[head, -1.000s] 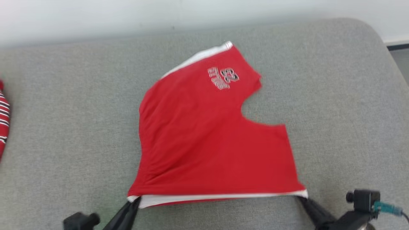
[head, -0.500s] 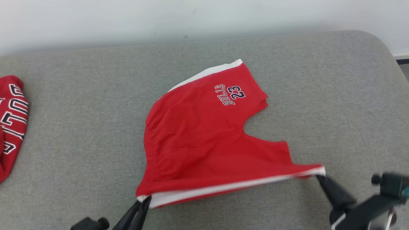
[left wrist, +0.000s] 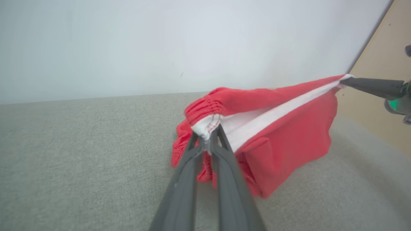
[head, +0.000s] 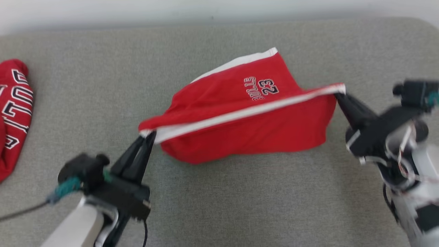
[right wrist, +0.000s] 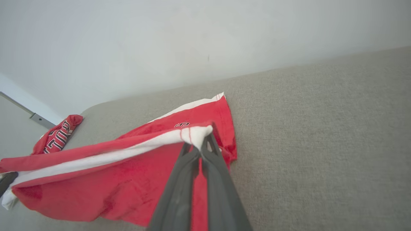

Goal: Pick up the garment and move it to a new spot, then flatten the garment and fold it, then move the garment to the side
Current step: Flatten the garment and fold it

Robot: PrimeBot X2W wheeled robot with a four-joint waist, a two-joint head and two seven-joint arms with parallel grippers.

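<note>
The garment [head: 240, 116] is a pair of red shorts with a white side stripe and "BULLS 23" printed on one leg. It hangs folded over itself above the grey cushion [head: 240, 206], its far leg still resting on the fabric. My left gripper [head: 148, 134] is shut on the white corner at the near left end [left wrist: 207, 126]. My right gripper [head: 340, 93] is shut on the opposite white corner [right wrist: 197, 136], held higher and farther back. The white stripe is stretched taut between the two grippers.
A second red garment [head: 13, 113] with black and white lettering lies at the cushion's left edge, and also appears in the right wrist view [right wrist: 57, 136]. A pale wall [head: 205, 8] runs along the back of the cushion. Bare grey cushion lies in front of the shorts.
Both grippers have lifted the near edge of the shorts and carried it away from me over the rest of the garment. The right gripper rose first and stands farthest back.
</note>
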